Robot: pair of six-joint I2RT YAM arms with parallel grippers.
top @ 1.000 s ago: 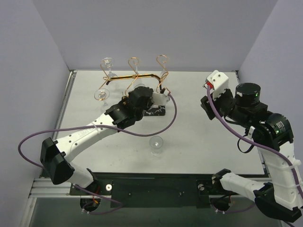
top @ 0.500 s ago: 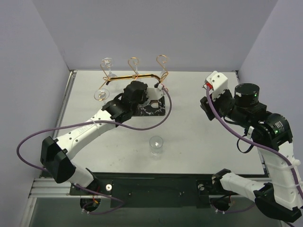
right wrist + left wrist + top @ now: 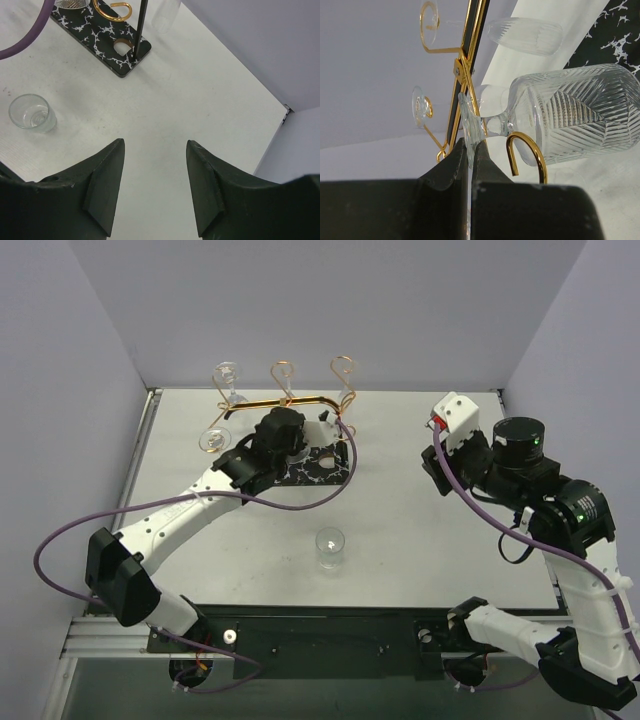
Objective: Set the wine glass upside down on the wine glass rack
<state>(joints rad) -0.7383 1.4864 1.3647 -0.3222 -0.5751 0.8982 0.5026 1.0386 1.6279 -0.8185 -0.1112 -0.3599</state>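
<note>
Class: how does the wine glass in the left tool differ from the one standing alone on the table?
The held wine glass is pinched by its foot in the left tool; the lone wine glass stands untouched on the table. The held one is at the wine glass rack; the lone one is well apart from it. Both are clear.

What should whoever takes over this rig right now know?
Left hand: shut on the foot of the wine glass, held upside down against the rail of the wine glass rack.
Right hand: open, empty, over the bare table.
Done: glass picked up and brought to the rack; a hung glass is already there.
Left: seat the foot (cannot tell if it is in yet), release, withdraw. An upright glass stands near the front.
</note>
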